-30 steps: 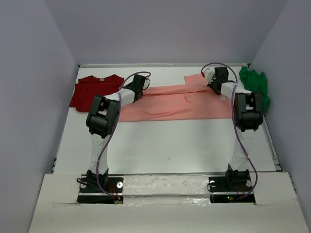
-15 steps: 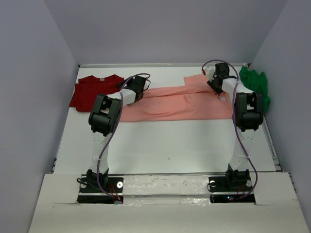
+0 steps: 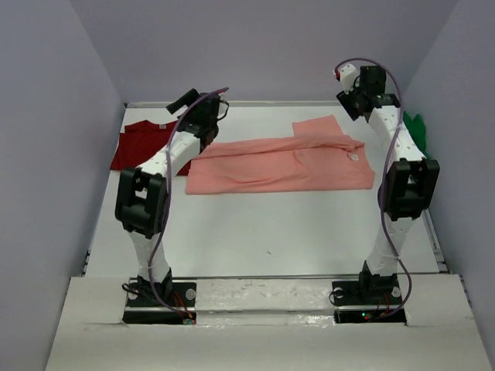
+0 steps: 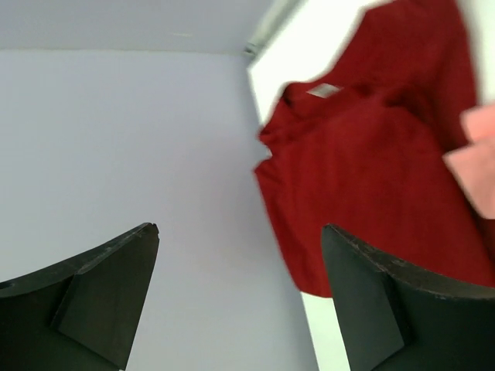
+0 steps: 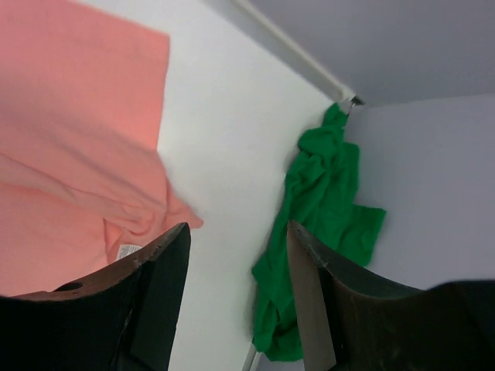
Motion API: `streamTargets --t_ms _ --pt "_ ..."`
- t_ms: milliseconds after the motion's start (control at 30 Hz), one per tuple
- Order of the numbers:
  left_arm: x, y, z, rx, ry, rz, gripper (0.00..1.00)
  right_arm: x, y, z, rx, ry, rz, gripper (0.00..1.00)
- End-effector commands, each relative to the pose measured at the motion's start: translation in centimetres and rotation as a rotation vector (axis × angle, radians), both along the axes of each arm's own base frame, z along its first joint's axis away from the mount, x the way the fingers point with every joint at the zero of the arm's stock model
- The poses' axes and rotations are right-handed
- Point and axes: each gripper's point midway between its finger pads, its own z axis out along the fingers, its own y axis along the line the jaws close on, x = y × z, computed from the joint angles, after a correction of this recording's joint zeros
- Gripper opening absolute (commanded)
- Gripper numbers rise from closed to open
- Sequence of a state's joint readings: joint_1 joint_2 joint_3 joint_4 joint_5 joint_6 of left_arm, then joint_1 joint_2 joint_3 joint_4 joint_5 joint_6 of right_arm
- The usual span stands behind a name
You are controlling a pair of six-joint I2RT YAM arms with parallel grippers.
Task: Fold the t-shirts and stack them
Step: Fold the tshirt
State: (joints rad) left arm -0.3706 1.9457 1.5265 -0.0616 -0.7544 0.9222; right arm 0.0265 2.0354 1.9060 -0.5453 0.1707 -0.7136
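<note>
The salmon-pink t-shirt [image 3: 278,162] lies flat across the back middle of the table, folded into a long band, and shows again in the right wrist view [image 5: 69,139]. At the back left lies the dark red t-shirt [image 3: 139,143], its neck label [image 4: 323,90] visible. Bunched in the back right corner is the green t-shirt [image 5: 325,201], half hidden by the right arm [image 3: 414,127]. My left gripper [image 4: 240,232] hangs open and empty in the air above the red shirt's edge [image 3: 186,100]. Raised over the pink shirt's right end, my right gripper [image 5: 237,226] is open and holds nothing [image 3: 349,100].
Grey-lilac walls [image 3: 69,116] close in the white table [image 3: 271,224] on the left, back and right. A metal rail [image 3: 255,103] runs along the back edge. The arm bases [image 3: 158,294] stand on the near ledge.
Both grippers have opened and let go of the pink shirt, then risen up and back from it. The shirt now lies flat, released.
</note>
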Motion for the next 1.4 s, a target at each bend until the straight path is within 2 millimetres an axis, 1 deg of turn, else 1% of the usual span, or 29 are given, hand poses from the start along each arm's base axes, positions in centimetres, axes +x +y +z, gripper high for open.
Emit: streamTargets --t_ms 0,33,67,100,133,167,233,267,300,333,367,400,433,467,500,533,600,633,733,800,833,967,1000,1167,1200,1233,1267,1333,1367 --pt "-1.9 0.2 10.0 -0.174 -0.175 -0.047 0.99 0.0 1.5 7.5 0.164 -0.161 0.008 0.61" --pt "-2.2 -0.1 10.7 -0.239 -0.178 -0.067 0.99 0.6 2.2 7.8 0.228 -0.169 0.004 0.62" --pt "-2.3 -0.4 10.4 -0.299 -0.159 -0.088 0.99 1.1 2.2 7.4 0.261 -0.162 -0.005 0.62" --pt "-2.0 -1.6 10.2 -0.386 -0.129 -0.154 0.99 1.6 2.9 7.0 0.304 -0.152 0.004 0.61" --pt "-2.4 -1.1 8.7 -0.445 -0.088 -0.119 0.99 1.7 4.0 5.7 0.355 -0.100 0.032 0.61" --pt "-2.6 -1.4 7.3 -0.479 -0.048 -0.129 0.99 3.2 4.7 4.6 0.410 -0.082 0.028 0.59" --pt "-3.0 -0.5 5.0 -0.497 0.000 -0.084 0.99 3.7 6.2 2.1 0.485 0.002 0.050 0.55" --pt "-3.1 -0.1 4.1 -0.497 0.011 -0.071 0.99 4.6 6.7 -1.4 0.524 0.065 0.033 0.52" --pt "-3.5 0.1 2.7 -0.499 0.039 -0.066 0.99 5.2 7.4 -0.6 0.557 0.054 0.056 0.49" --pt "-3.6 0.7 2.1 -0.511 0.043 -0.051 0.99 5.4 7.8 -1.4 0.578 0.070 0.058 0.46" --pt "-3.7 0.9 1.8 -0.526 0.044 -0.050 0.99 5.7 8.0 -2.2 0.594 0.083 0.059 0.46" --pt "-3.8 1.0 1.4 -0.545 0.050 -0.051 0.99 5.8 8.3 -3.1 0.606 0.098 0.064 0.44" --pt "-3.9 1.0 1.1 -0.574 0.060 -0.062 0.99 5.8 8.9 -4.6 0.630 0.128 0.082 0.43" --pt "-3.9 1.6 0.8 -0.593 0.062 -0.050 0.99 5.8 9.1 -5.4 0.647 0.142 0.080 0.42" --pt "-4.0 1.5 0.4 -0.613 0.082 -0.059 0.99 6.0 9.5 -5.9 0.663 0.145 0.094 0.42" --pt "-4.0 1.8 0.3 -0.623 0.082 -0.047 0.99 5.7 9.7 -7.0 0.674 0.173 0.093 0.42" --pt "-3.8 2.3 0.2 -0.639 0.083 -0.038 0.99 5.6 10.1 -8.0 0.694 0.196 0.093 0.42" --pt "-3.8 2.4 0.0 -0.644 0.084 -0.032 0.99 5.5 10.2 -8.8 0.698 0.212 0.092 0.42" --pt "-3.7 2.2 -0.6 -0.656 0.095 -0.027 0.99 5.3 10.4 -10.4 0.705 0.245 0.099 0.43" --pt "-3.8 2.1 -1.0 -0.667 0.108 -0.025 0.99 5.1 10.5 -10.9 0.705 0.257 0.107 0.43" --pt "-3.8 2.1 -1.3 -0.667 0.115 -0.022 0.99 5.1 11.0 -11.0 0.703 0.262 0.116 0.43" --pt "-4.0 2.1 -1.9 -0.668 0.123 -0.019 0.99 5.5 11.1 -11.4 0.703 0.254 0.125 0.45" --pt "-4.0 2.0 -1.9 -0.669 0.124 -0.020 0.99 5.5 11.7 -11.6 0.701 0.257 0.135 0.46" --pt "-4.1 2.2 -1.8 -0.664 0.119 -0.016 0.99 6.5 12.4 -11.5 0.698 0.221 0.170 0.50" --pt "-4.1 2.1 -1.8 -0.666 0.120 -0.019 0.99 6.8 13.1 -11.5 0.693 0.213 0.195 0.50" --pt "-4.1 2.1 -1.8 -0.666 0.122 -0.016 0.99 7.1 13.0 -11.9 0.686 0.208 0.194 0.50" --pt "-4.1 2.1 -1.9 -0.665 0.124 -0.017 0.99 7.4 13.0 -11.7 0.677 0.191 0.203 0.50" --pt "-4.0 2.1 -2.1 -0.664 0.127 -0.013 0.99 8.0 14.1 -11.8 0.650 0.168 0.231 0.51" --pt "-4.0 2.1 -2.2 -0.664 0.130 -0.012 0.99 8.4 13.9 -11.9 0.633 0.155 0.233 0.51"
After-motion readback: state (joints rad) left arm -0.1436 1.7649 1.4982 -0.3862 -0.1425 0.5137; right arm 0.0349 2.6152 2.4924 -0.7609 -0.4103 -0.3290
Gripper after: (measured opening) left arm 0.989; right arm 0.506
